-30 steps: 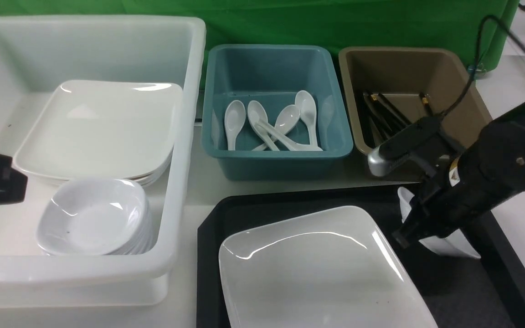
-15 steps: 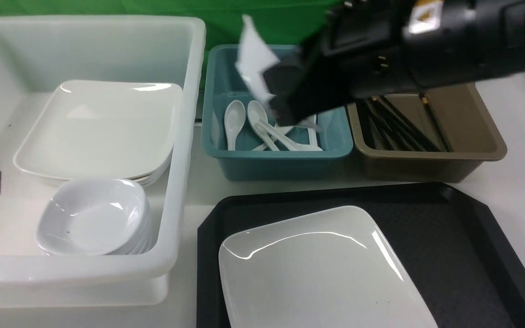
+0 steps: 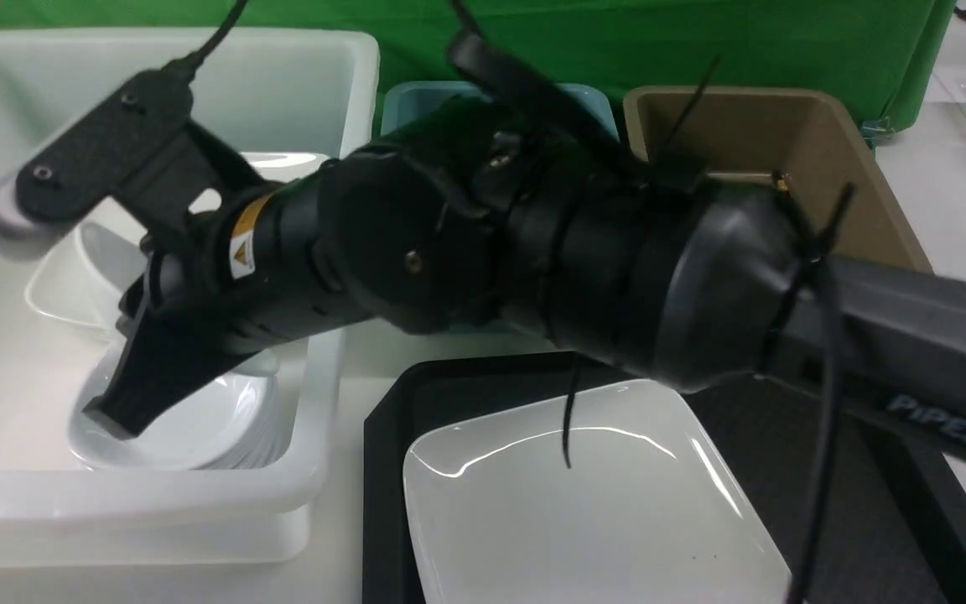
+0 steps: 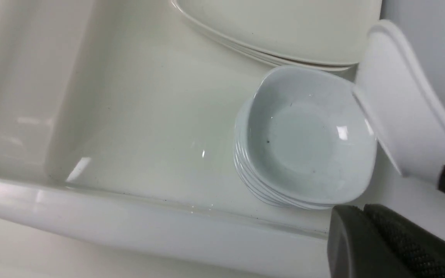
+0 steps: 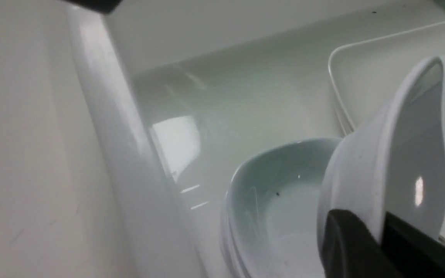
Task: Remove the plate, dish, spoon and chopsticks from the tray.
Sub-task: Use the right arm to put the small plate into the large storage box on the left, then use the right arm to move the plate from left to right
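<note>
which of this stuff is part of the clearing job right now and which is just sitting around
In the job: dish, gripped by the right tool; plate; tray; white bin; dish stack by the held dish.
Just lying about: stacked plates in that bin; teal bin; brown bin.

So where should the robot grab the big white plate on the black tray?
Probably its raised right rim, coming from the right: the plate lies flat, and bare tray beside that edge leaves room for a finger.
</note>
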Action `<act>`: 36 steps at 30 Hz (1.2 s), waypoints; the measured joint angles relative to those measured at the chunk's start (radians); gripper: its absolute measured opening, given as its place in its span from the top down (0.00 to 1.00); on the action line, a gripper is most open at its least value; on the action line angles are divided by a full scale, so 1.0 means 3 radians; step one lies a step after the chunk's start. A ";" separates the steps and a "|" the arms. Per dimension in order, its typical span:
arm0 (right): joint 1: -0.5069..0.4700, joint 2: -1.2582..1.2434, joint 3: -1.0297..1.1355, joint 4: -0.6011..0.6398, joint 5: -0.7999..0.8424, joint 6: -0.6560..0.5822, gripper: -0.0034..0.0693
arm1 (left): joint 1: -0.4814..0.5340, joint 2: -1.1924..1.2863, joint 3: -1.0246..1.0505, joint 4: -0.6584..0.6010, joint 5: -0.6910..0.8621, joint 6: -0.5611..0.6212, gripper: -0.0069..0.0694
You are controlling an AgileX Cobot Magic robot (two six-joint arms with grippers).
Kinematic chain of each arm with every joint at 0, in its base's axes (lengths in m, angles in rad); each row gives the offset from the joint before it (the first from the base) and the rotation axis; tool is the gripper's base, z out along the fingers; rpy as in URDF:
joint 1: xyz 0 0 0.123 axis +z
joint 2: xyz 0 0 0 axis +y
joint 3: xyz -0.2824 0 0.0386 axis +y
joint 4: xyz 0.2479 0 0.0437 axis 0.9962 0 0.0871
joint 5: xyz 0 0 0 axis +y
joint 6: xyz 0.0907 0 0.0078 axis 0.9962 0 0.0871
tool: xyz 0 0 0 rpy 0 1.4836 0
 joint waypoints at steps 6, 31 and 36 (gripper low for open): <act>0.0000 0.0203 -0.0018 -0.0007 -0.0108 -0.0012 0.85 | 0.0000 0.0000 0.0000 0.0022 -0.0003 0.0000 0.90; -0.0687 -0.0843 -0.0041 -0.0989 0.1996 0.0741 0.85 | 0.0000 0.0018 0.0000 -0.0832 -0.0039 0.0984 0.90; -0.1625 -0.1204 0.0346 -0.0708 0.2560 0.0652 0.93 | -0.0029 0.0155 0.0000 -0.1688 -0.0080 0.1667 0.90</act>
